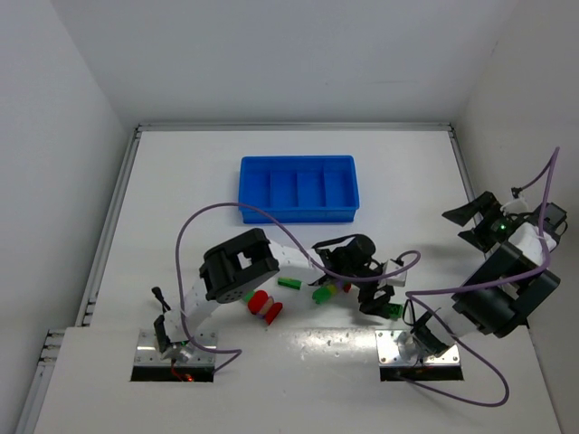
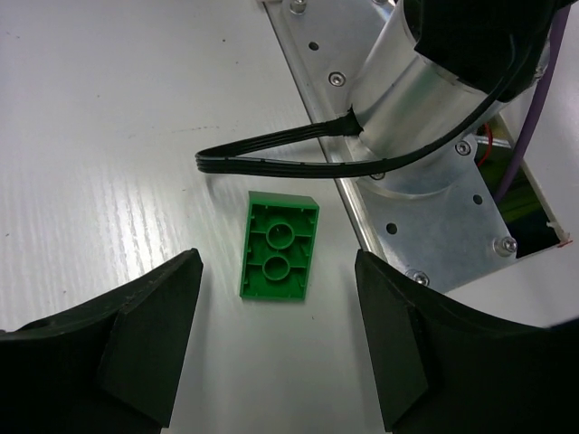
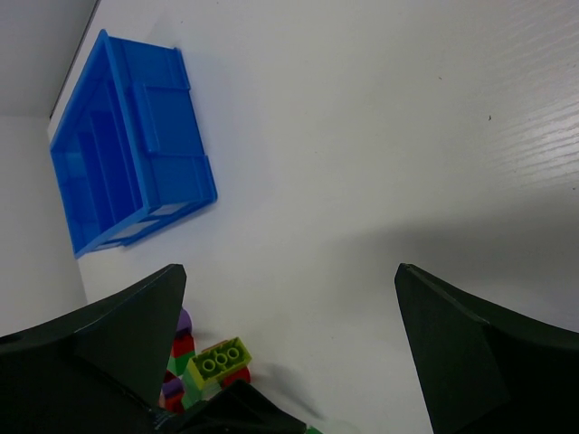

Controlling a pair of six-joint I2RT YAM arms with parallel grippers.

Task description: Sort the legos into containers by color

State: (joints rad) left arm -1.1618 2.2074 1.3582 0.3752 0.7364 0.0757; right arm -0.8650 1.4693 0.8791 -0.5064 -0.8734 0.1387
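**Green lego framed by the left jaws, long sides facing the fingers**

Green lego brick (image 2: 277,247) lies hollow side up on the white worktop (image 2: 109,136), centred in the gap of the left jaws. Its long axis runs roughly 12 to 6 o'clock in the wrist view. The jaws stand wide at 9 and 3 o'clock, holding nothing and clear of it on both sides, so closing should meet its long sides.

The right arm's base plate (image 2: 425,226) sits just beside the brick at 3 o'clock, and a black cable (image 2: 271,155) crosses near it at 12. That side likely leaves the finger less room.

From above, the left arm (image 1: 240,267) reaches across to the brick. The right jaws are fully wide and empty, well apart at 2 o'clock. The blue tray (image 1: 298,213) lies at 11 o'clock from the brick. Red legos (image 1: 263,304) and other green legos (image 1: 289,283) lie at 9 o'clock.
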